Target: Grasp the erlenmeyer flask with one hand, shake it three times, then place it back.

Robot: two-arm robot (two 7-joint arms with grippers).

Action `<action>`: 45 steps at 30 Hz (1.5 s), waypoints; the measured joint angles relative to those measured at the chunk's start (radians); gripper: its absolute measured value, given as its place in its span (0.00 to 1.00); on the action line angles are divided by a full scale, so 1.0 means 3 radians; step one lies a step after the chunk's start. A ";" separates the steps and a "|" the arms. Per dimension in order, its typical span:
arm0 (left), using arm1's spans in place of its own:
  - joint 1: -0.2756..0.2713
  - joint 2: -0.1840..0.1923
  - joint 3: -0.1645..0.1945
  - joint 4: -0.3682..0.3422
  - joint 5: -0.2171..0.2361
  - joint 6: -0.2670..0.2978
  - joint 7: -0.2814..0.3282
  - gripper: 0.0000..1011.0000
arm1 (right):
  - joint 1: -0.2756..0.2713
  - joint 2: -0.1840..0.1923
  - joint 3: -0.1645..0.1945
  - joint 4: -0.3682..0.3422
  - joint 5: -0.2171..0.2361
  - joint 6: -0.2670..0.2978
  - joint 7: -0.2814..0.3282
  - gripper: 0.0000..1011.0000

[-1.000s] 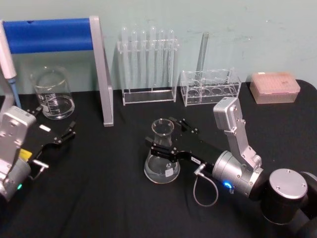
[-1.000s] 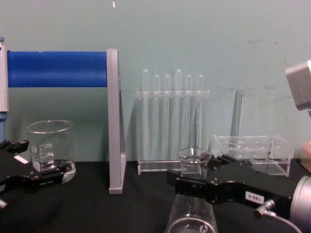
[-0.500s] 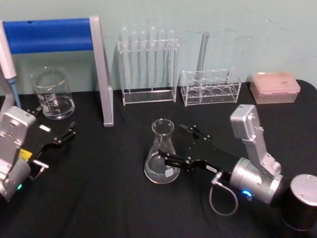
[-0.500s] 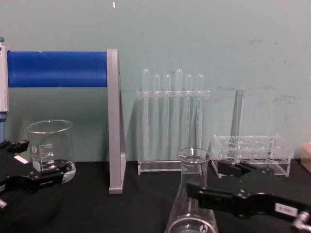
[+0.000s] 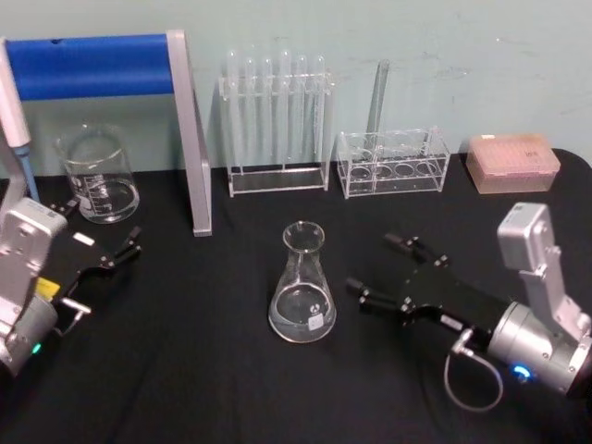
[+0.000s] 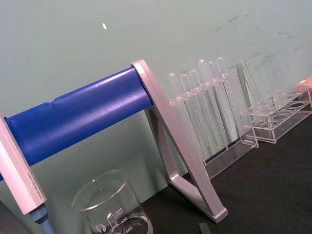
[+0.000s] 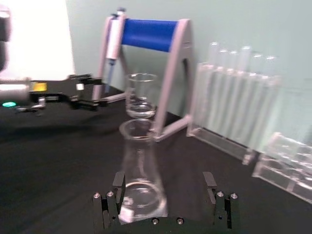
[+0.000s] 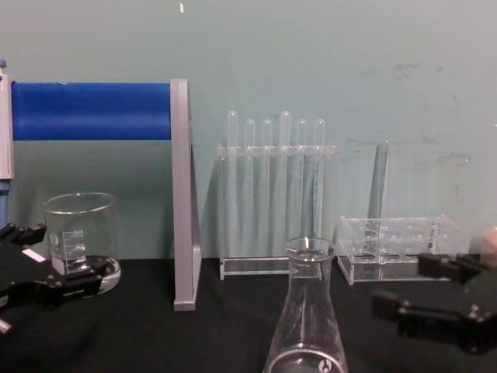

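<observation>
Left claw [image 5: 102, 245] rested parked at the left edge of the black desk [image 5: 185, 370], fingers spread, near the glass beaker [image 5: 97, 176]. At centre, the erlenmeyer flask [image 5: 302, 282] stood upright on the desk, touched by nothing. To its right, the right claw [image 5: 384, 268] hung just beside it, fingers spread and clear of the glass.

Black table [image 5: 203, 370]: flask [image 5: 302, 287], beaker [image 5: 97, 176], seemingly 2 racks [image 5: 277, 125].
</observation>
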 joint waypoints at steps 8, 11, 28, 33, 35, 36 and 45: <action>0.0000 0.0000 0.0000 0.0000 0.0000 0.0000 0.0000 0.99 | 0.0078 -0.0179 0.0191 0.0137 -0.0121 0.0066 -0.0475 0.99; 0.0000 0.0000 0.0000 0.0000 0.0000 0.0000 0.0000 0.99 | 0.0135 -0.0273 0.0231 0.0209 -0.0216 0.0081 -0.0665 0.99; 0.0000 0.0000 0.0000 0.0000 0.0000 0.0000 0.0000 0.99 | 0.0510 -0.0656 0.0032 0.0841 -0.1431 -0.0273 -0.1599 0.99; 0.0000 0.0000 0.0000 0.0000 0.0000 0.0000 0.0000 0.99 | 0.0523 -0.0685 0.0018 0.0888 -0.1558 -0.0306 -0.1638 0.99; 0.0000 0.0000 0.0000 0.0000 0.0000 0.0000 0.0000 0.99 | 0.0523 -0.0696 0.0022 0.0896 -0.1589 -0.0309 -0.1643 0.99; 0.0000 0.0000 0.0000 0.0000 0.0000 0.0000 0.0000 0.99 | 0.0523 -0.0701 0.0025 0.0897 -0.1598 -0.0309 -0.1646 0.99; 0.0000 0.0000 0.0000 0.0000 0.0000 0.0000 0.0000 0.99 | 0.0521 -0.0698 0.0024 0.0898 -0.1602 -0.0311 -0.1647 0.99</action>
